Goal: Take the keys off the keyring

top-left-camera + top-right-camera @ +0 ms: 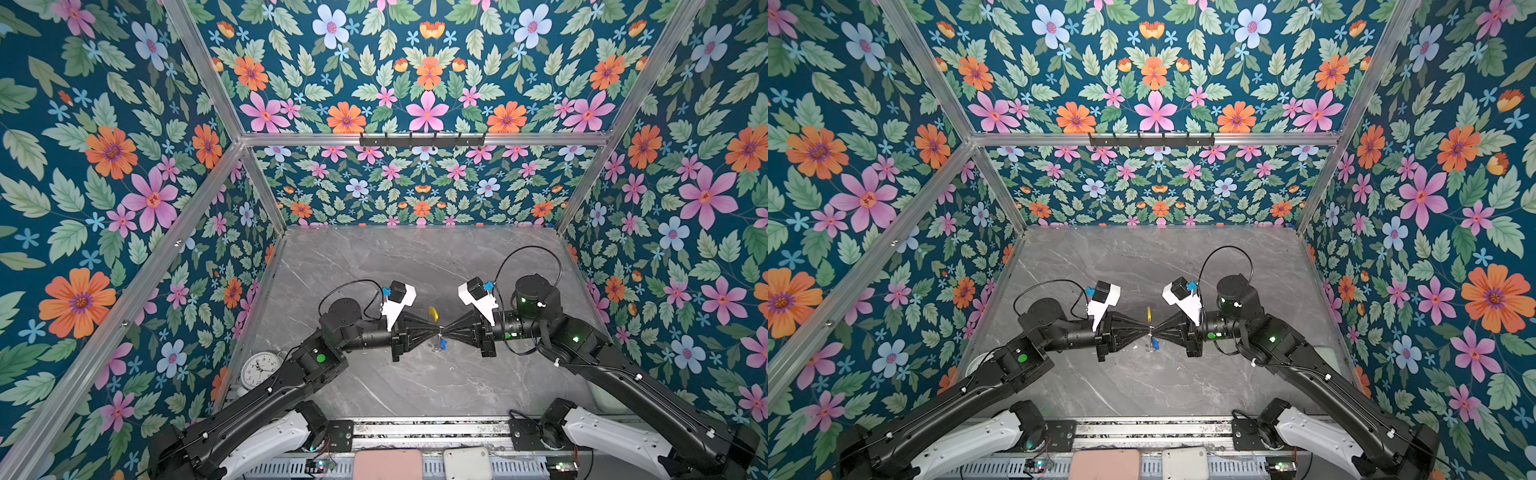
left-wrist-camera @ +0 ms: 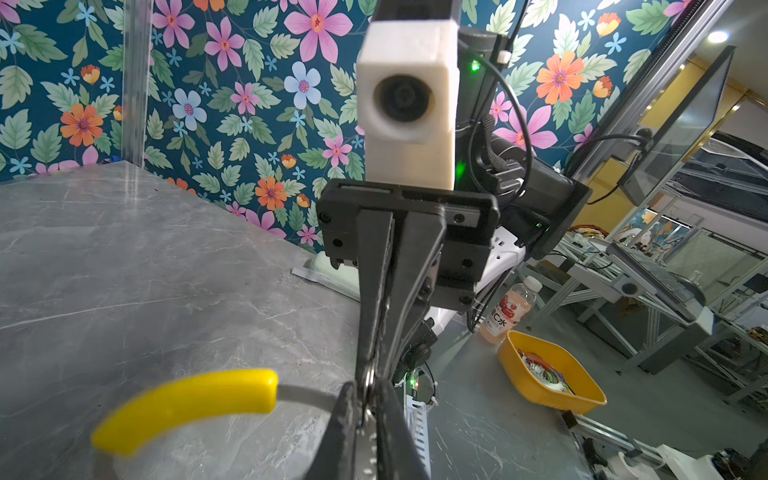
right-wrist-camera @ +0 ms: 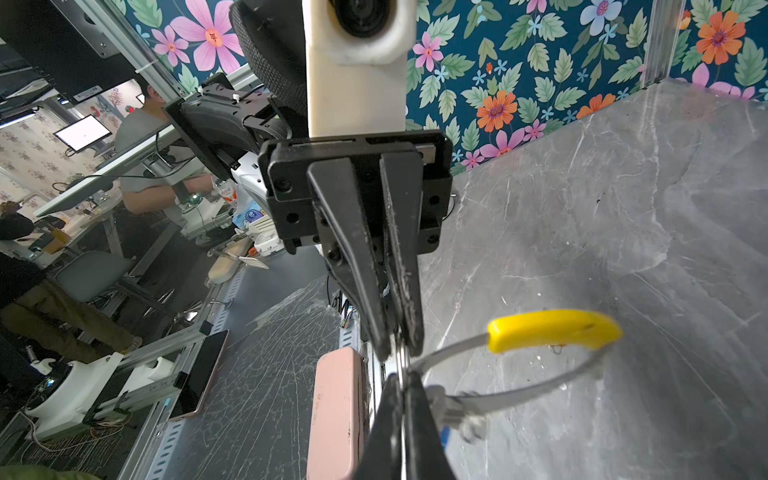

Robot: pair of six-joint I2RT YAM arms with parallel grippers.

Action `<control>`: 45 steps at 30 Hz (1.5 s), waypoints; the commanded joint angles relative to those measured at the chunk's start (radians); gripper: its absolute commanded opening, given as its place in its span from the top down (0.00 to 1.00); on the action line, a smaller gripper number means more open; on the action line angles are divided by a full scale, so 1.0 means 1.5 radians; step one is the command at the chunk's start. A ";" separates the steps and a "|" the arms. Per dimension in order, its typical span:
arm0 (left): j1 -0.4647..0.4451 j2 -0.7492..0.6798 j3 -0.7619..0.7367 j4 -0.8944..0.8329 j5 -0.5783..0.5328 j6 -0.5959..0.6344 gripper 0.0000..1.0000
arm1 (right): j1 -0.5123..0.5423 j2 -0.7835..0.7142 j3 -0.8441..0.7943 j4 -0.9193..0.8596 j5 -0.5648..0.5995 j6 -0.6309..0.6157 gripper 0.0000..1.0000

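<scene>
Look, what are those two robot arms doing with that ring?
They are holding the keyring up in the air above the grey table. The left gripper and the right gripper meet tip to tip, both pinched shut on its thin rim at nearly the same spot. A key with a blue tag dangles underneath, not yet off the ring.

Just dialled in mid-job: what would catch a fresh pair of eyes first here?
The loud flower-print walls all around hit first. Then the left hand and right hand meet tip to tip over the middle of the grey table, both pinched shut on the keyring. Its yellow arc shows just beyond the tips, a blue-tagged key on the near side.
</scene>
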 commanded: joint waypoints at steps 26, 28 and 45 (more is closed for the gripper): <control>-0.003 -0.039 -0.045 0.114 -0.088 -0.069 1.00 | 0.000 -0.092 -0.052 0.096 0.142 0.053 0.61; -0.004 -0.044 -0.049 0.121 -0.098 -0.074 1.00 | 0.000 -0.103 -0.062 0.107 0.152 0.061 0.60; -0.006 -0.058 -0.136 0.324 -0.158 -0.137 1.00 | 0.001 -0.086 -0.151 0.389 0.152 0.225 0.58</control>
